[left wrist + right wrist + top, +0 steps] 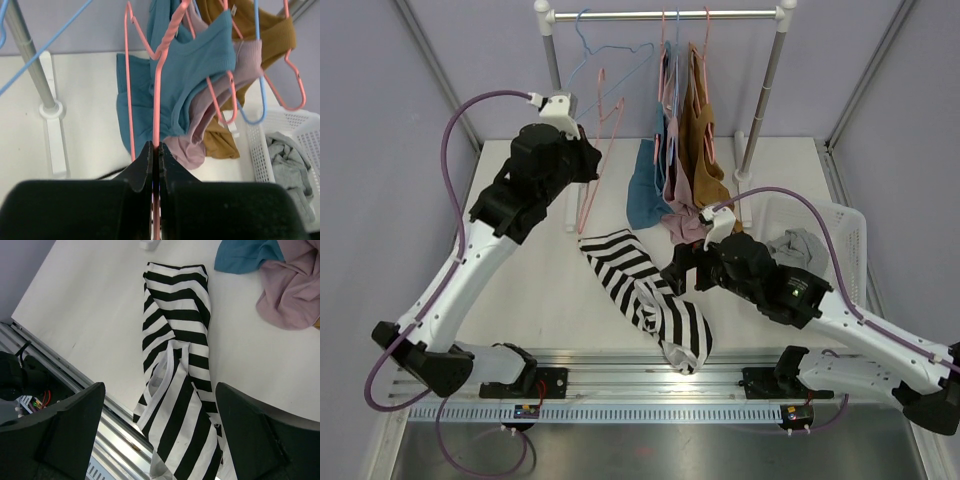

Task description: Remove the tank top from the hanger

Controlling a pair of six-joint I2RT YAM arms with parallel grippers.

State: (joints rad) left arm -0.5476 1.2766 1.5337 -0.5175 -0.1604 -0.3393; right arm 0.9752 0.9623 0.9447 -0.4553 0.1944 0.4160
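Black-and-white striped cotton tank top (177,340), one, lies on the table directly under the right gripper (160,410), whose jaws are spread and empty. The left gripper (155,150) jaws pinch one bare pink wire hanger (156,100). Best to grip firmly and avoid snagging. Beyond are three hung tops (200,65) and one white plastic basket (257,155).

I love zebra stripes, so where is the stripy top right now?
In the top view the striped tank top lies on the table near the front middle, just left of the right gripper, in front of the hanging clothes.
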